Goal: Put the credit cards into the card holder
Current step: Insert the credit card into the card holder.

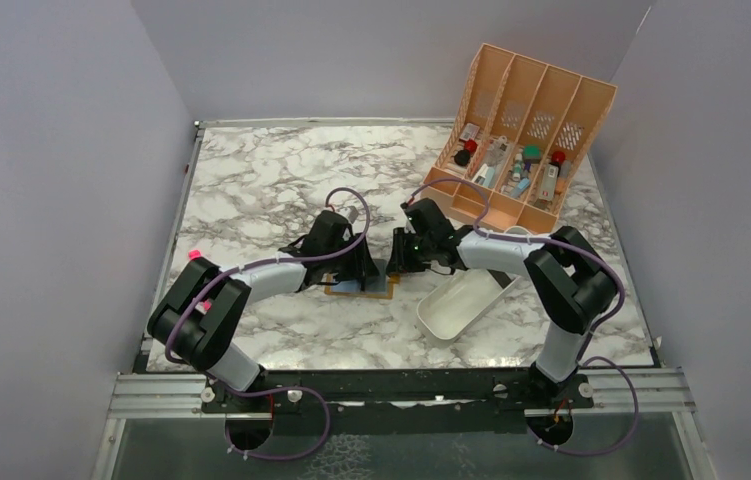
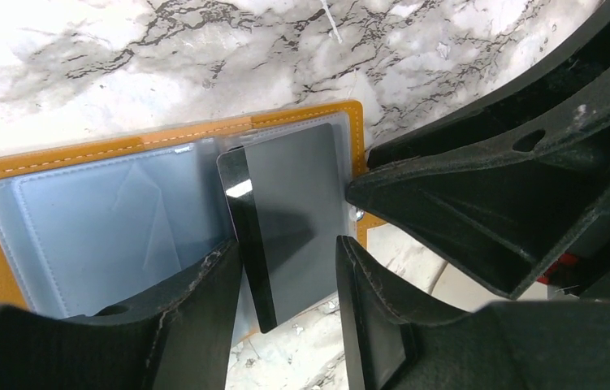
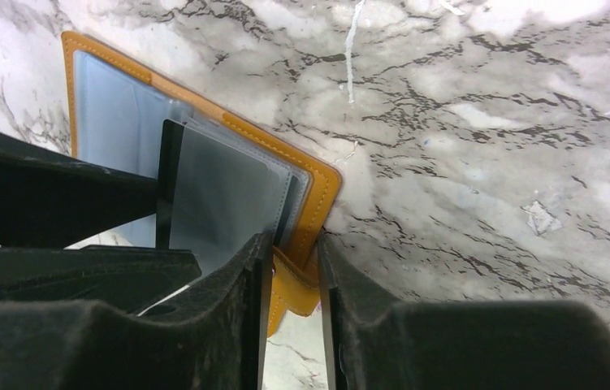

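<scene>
Top external view gives you the whole layout: the marble bench, a peach slotted organiser at the far right corner, and a white tray lying near the right arm. Whether more cards lie in that tray, you cannot tell from up there. Both arms lean in over the bench's middle and cover most of what matters.

The card holder lies opened flat on the bench between them, its clear sleeves facing up. That placing suits the job, since the pocket mouths are exposed. The left wrist view shows one card part-way into a sleeve, its near end sticking out past the holder's edge. The glossy plastic makes it hard to judge how deep it sits or which sleeve it has entered.

Your left fingers pinch this card by its two long edges, which likely leaves its leading end free to slide in. Your right fingers stand slightly parted around the orange flap at the holder's edge, not nipping it. I judge that this leaves the holder unpinned, so it could skate while the card is pushed. The fingers themselves hide the flap's end, but a small silver snap is visible.
</scene>
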Available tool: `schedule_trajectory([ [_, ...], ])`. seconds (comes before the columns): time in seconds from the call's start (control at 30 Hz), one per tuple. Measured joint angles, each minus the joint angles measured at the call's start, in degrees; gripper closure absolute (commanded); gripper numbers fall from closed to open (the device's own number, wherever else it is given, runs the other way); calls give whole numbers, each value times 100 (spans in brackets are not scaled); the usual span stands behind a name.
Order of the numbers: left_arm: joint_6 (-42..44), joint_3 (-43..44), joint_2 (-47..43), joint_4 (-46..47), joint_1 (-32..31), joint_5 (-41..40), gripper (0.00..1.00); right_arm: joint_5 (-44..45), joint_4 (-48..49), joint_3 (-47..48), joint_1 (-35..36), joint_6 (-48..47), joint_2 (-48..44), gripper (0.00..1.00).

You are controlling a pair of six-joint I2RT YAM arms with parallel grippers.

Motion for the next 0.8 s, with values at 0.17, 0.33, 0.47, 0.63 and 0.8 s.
schedule_trajectory([
  [0.17,-11,74,0,-151,-35,-116,45,201,-160,24,26,-35,-87,64],
  [0.33,-48,83,-2,-175,-35,-221,44,389,-372,24,28,-85,-195,69],
  [0.47,-50,133,-7,-236,-37,-315,45,498,-472,24,28,-122,-227,73],
  [0.63,-50,153,-11,-271,-46,-365,45,627,-518,24,28,-129,-227,74],
  [0.8,-44,157,0,-254,-48,-363,45,686,-520,57,28,-162,-199,74],
])
